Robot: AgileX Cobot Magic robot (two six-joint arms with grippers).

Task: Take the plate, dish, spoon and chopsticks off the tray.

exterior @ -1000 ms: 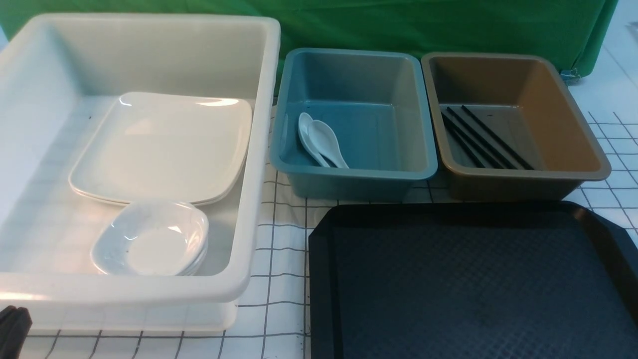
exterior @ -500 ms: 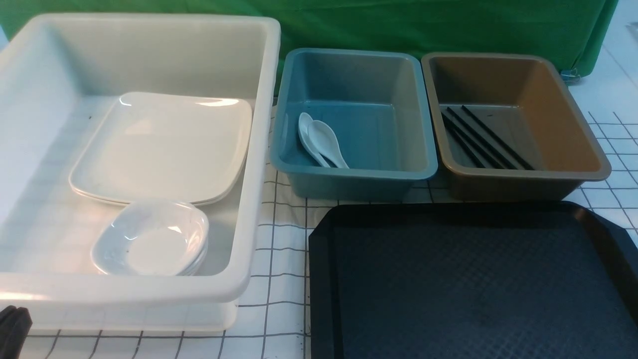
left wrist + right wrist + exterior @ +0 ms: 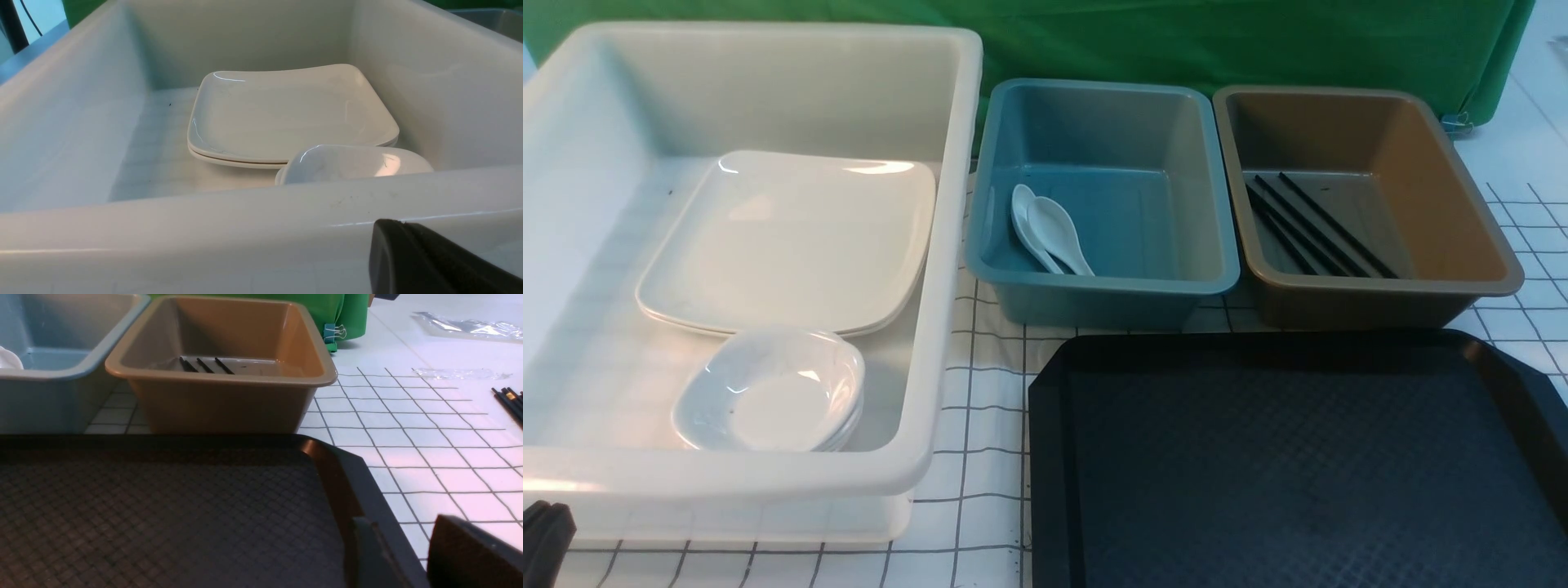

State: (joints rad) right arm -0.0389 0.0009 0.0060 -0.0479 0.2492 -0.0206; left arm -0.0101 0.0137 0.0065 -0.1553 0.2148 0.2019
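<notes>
Your tray [image 3: 1298, 465] sits bare. Plate [image 3: 788, 241] (stacked) and dishes [image 3: 772, 392] lie in the white tub [image 3: 947, 245], spoons [image 3: 1049, 231] in the blue tub [image 3: 1107, 282], chopsticks [image 3: 1311, 222] in the brown tub [image 3: 1380, 286]. Your left gripper [image 3: 425, 261] is barely visible, finger state unclear. Your right gripper [image 3: 412, 555] has its fingers spread over the tray's edge.

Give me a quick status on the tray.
Tray bare. Plates in white tub, spoons in blue, chopsticks in brown. Right gripper open, holding nothing.
</notes>
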